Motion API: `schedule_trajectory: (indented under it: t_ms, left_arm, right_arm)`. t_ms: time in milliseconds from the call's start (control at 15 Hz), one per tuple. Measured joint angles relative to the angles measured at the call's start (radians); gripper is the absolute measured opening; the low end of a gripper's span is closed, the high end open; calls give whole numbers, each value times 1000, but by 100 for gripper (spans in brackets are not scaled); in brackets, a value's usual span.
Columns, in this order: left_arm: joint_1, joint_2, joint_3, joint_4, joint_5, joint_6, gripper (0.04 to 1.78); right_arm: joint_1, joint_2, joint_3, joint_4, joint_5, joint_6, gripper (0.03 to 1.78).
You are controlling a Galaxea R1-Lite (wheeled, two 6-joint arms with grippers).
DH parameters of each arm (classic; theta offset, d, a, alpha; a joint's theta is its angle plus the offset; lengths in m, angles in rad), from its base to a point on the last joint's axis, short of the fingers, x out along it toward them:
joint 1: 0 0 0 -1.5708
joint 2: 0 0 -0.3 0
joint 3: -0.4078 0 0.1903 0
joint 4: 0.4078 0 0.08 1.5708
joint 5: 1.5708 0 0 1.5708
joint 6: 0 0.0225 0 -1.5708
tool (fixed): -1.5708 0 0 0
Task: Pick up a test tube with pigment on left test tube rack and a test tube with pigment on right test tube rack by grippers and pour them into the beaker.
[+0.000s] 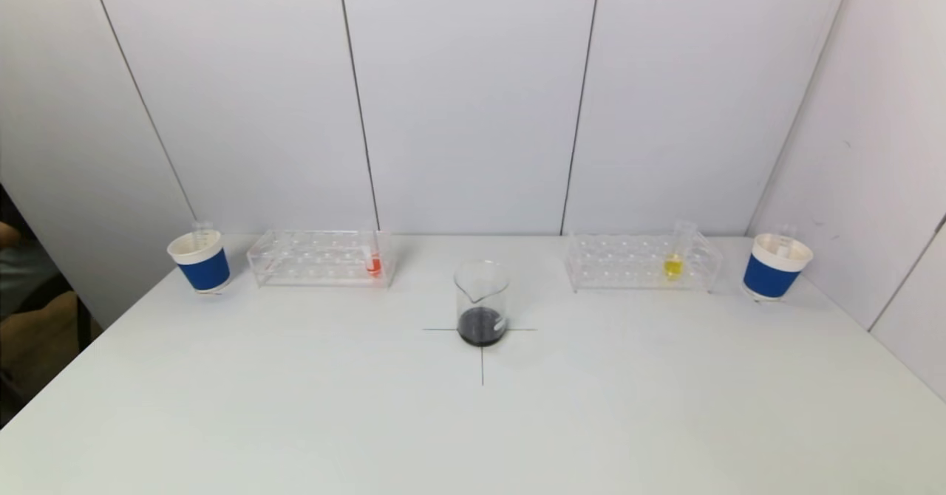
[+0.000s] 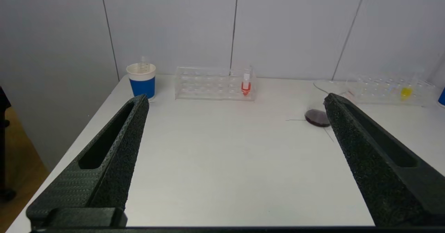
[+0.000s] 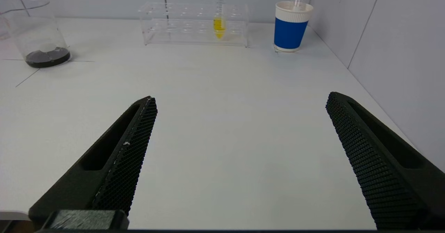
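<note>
At the centre of the white table (image 1: 295,406), on a cross of thin black lines, stands the glass beaker (image 1: 482,303) with dark liquid in its bottom. Toward the back wall, the left test tube rack (image 1: 321,257) holds a tube of red pigment (image 1: 374,262) at its inner end, the right test tube rack (image 1: 641,261) holds a tube of yellow pigment (image 1: 673,262), and a blue paper cup (image 1: 201,261) and another blue cup (image 1: 774,266) flank them. The left gripper (image 2: 234,101) and right gripper (image 3: 240,99) hover over the near table, well short of the racks, both spread wide and holding nothing.
</note>
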Motion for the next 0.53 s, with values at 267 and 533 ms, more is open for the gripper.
schedule_trajectory:
  t_ms: [267,533]
  left_arm:
    - [0,-87,118,-18,12,61,176]
    - [0,-108,265,-52,14,72,176]
  right_arm:
    - [0,0,0,0,0,0,177]
    - [0,0,0,0,0,0,177]
